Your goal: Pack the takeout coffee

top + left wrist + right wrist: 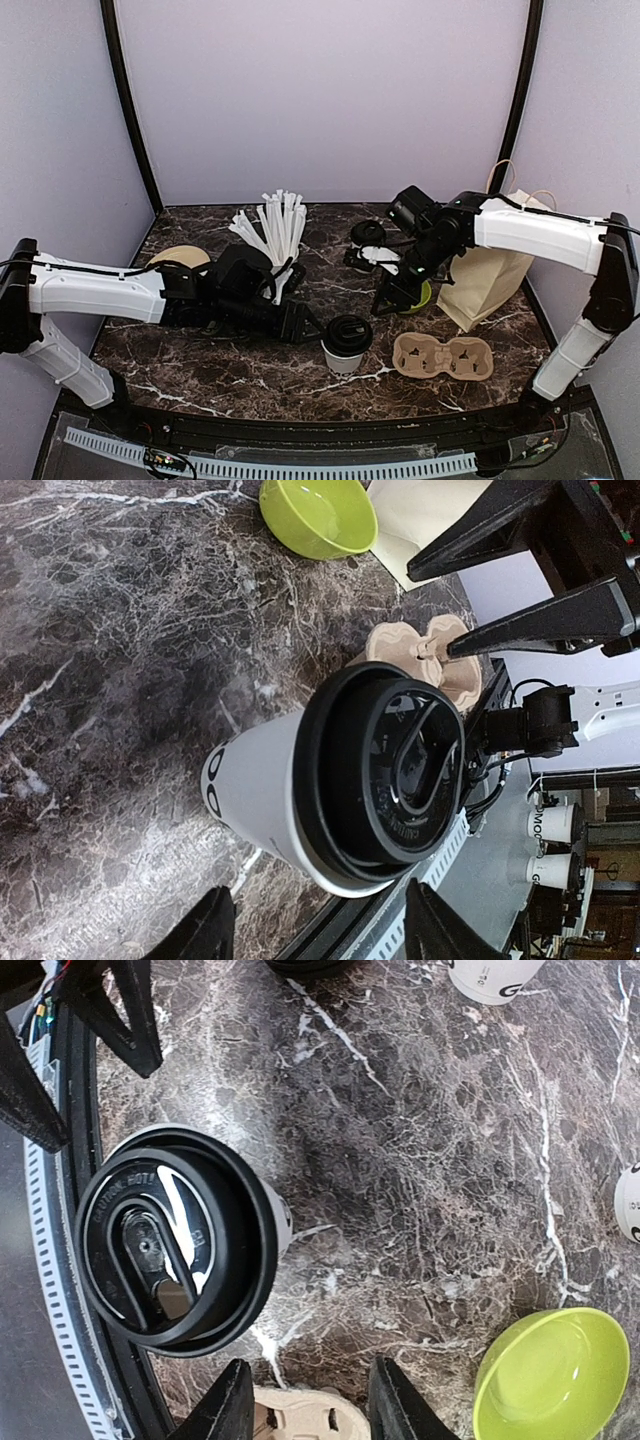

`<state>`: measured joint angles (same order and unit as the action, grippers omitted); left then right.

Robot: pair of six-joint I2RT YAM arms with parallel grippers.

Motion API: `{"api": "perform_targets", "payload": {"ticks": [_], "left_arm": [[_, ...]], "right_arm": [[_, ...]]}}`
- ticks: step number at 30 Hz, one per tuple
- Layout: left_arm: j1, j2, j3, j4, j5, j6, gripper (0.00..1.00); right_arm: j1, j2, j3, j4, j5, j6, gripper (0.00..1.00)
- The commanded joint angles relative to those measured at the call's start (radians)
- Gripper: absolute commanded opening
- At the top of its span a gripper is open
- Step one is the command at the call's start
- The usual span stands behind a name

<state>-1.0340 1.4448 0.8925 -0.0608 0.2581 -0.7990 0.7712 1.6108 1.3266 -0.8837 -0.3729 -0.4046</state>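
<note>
The takeout coffee (347, 341) is a white paper cup with black lettering and a black lid, standing near the front middle of the marble table. It also shows in the left wrist view (372, 770) and in the right wrist view (165, 1240). My left gripper (308, 327) is open and empty, just left of the cup; in its own view (320, 932) the cup stands just ahead of the spread fingers. My right gripper (389, 297) is open and empty, above the table between the cup and a green bowl, also seen in its own view (310, 1410).
A tan pulp cup carrier (443, 357) lies right of the cup. A green bowl (424, 293) and a paper bag (490, 275) stand at the right. A cup of white straws (276, 228) and a white cup with a black lid are behind.
</note>
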Motion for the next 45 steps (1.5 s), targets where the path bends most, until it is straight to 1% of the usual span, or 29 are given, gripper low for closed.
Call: {"api": "perform_targets", "payload": {"ticks": [1, 8, 18, 30, 36, 40, 45], "left_arm": [[0.006, 0.004, -0.017, 0.049, 0.032, -0.013, 0.6], [0.007, 0.021, -0.016, 0.058, 0.045, -0.01, 0.61], [0.008, 0.015, -0.031, 0.058, 0.038, -0.012, 0.6], [0.008, 0.015, -0.022, 0.054, 0.012, -0.001, 0.59], [0.009, 0.006, -0.007, 0.038, -0.014, 0.002, 0.57], [0.018, 0.004, -0.006, 0.039, -0.017, -0.004, 0.55], [0.028, 0.017, 0.0, 0.047, 0.006, -0.007, 0.53]], "right_arm": [[-0.004, 0.013, 0.003, 0.036, 0.027, 0.013, 0.39], [0.01, 0.023, 0.014, 0.021, -0.013, 0.007, 0.4], [0.089, 0.046, 0.031, 0.003, 0.016, -0.005, 0.41], [0.089, 0.041, 0.048, -0.014, 0.032, -0.004, 0.42], [0.047, -0.003, 0.032, -0.055, 0.004, -0.026, 0.5], [0.004, -0.028, -0.003, -0.041, -0.028, -0.017, 0.57], [-0.01, -0.037, -0.046, -0.023, -0.088, -0.005, 0.59]]}}
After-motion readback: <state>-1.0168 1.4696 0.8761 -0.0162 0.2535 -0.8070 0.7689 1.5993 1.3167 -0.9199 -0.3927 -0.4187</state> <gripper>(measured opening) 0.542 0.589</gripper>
